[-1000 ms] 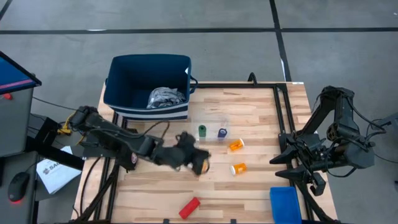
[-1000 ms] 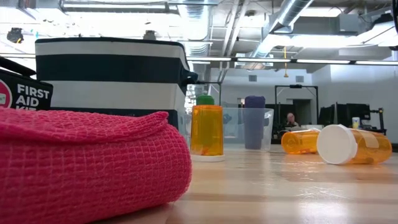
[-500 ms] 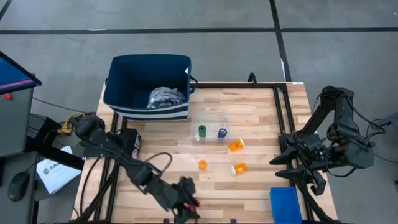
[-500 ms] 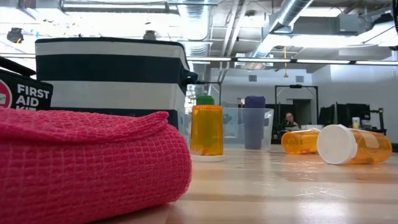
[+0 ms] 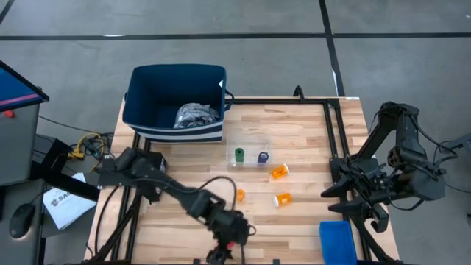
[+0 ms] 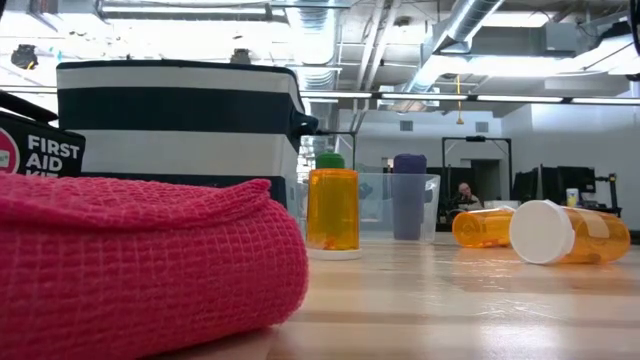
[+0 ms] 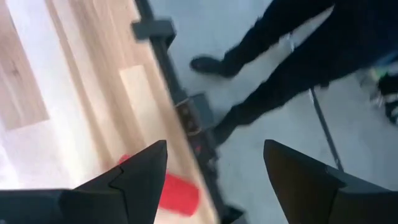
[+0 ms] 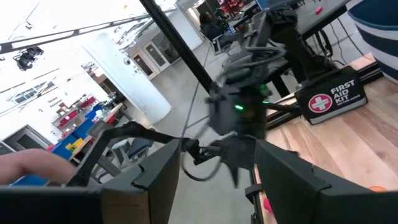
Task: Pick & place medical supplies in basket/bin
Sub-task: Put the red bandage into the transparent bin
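Our left gripper [image 5: 229, 237], jaws apart and empty, hovers at bottom centre over the red cylinder [image 7: 176, 192]. Right gripper [image 5: 360, 210] waits, open, at right. Only the cloth bundle [image 5: 196, 115] lies in the navy basket [image 5: 140, 103], upper left; three orange bottles [image 5: 281, 199] remain mid-table.

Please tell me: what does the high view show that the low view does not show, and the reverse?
Only the high view shows both arms, the left gripper open over the red roll at the table's near edge, the right gripper open, the bright-blue bin and the cloth bundle. Only the low view shows the room behind. Both show the navy basket, the upright orange pill bottle and two lying bottles.
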